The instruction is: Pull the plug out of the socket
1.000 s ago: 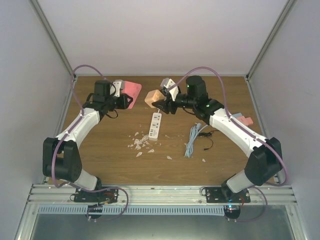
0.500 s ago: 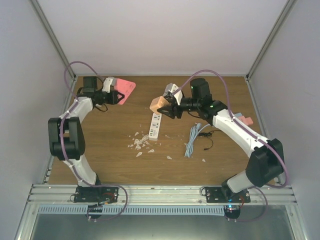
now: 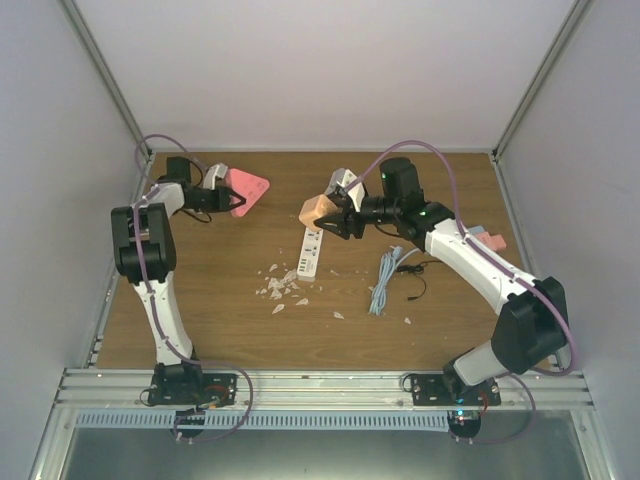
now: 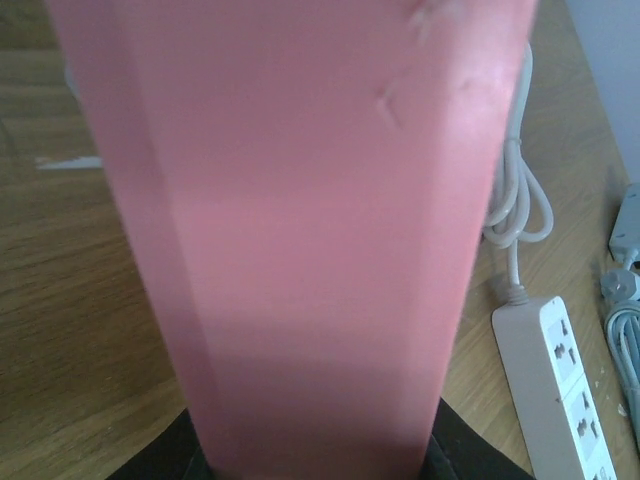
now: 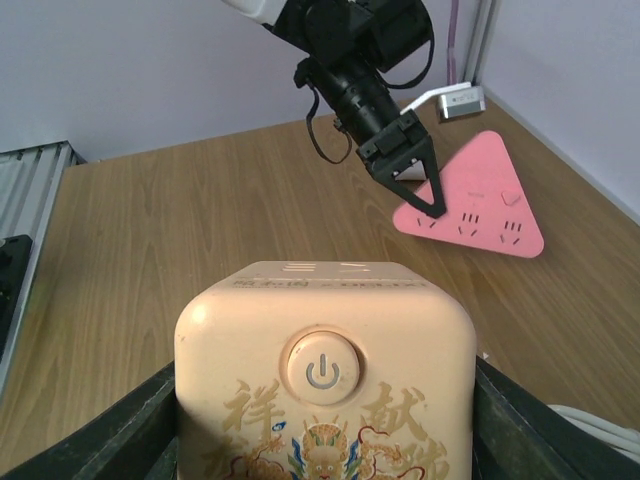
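left gripper (image 5: 430, 200) pinches a pink triangular plastic socket (image 5: 470, 205); right gripper (image 3: 330, 213) clamps a peach cube-shaped socket (image 5: 322, 370). set-down step, pink socket already pulled off; next the left gripper lets go of it.

Mid-table lies the power strip (image 3: 311, 250) (cable coil (image 3: 384, 280) to its right), triangular socket (image 3: 249, 187) far-left.
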### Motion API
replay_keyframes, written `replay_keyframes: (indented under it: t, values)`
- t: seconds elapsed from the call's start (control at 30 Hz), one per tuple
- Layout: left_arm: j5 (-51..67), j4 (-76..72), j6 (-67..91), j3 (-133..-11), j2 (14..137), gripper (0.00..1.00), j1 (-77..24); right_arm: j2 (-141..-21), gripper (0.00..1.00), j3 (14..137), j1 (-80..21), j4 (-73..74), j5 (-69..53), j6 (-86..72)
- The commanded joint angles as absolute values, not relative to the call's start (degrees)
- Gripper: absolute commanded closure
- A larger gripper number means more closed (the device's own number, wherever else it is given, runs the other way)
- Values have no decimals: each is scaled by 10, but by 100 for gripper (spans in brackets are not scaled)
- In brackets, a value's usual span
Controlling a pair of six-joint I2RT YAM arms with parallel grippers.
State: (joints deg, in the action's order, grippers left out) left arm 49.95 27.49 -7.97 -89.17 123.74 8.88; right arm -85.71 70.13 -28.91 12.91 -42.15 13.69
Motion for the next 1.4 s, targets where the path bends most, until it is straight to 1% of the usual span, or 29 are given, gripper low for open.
replay_keyframes:
  t: [0.0,0.07,0.2,0.3,0.4,0.5,0.57,0.67,0.87,1.0,1.1,1.23,1.37]
  values:
    - [533,285,-84,-930,1261,83,92,-860,99,700,-287,114,-437,143]
    - [532,291,-81,-937,1271,76,93,-862,99,701,-287,114,-437,143]
    - [526,298,-77,-942,1276,54,96,-862,99,704,-287,114,-435,144]
    - [502,308,-79,-948,1268,42,97,-863,99,710,-287,118,-432,147]
    - [468,325,-79,-954,1255,27,100,-862,99,714,-287,123,-430,151]
    - [433,332,-82,-948,1229,17,109,-861,99,717,-287,126,-424,155]
    - [423,320,-86,-929,1198,14,114,-862,99,718,-287,127,-421,155]
    - [408,287,-98,-880,1134,2,115,-863,98,719,-287,117,-413,142]
    - [409,264,-168,-805,996,1,102,-874,98,723,-287,83,-409,81]
    - [412,245,-232,-750,889,1,65,-878,98,728,-287,58,-407,30]
    - [412,205,-280,-686,803,1,19,-884,98,751,-284,58,-404,4]
    - [338,135,-325,-617,704,1,-87,-889,96,768,-276,48,-406,-50]
    - [329,124,-308,-627,701,3,-133,-893,95,760,-269,23,-431,-98]
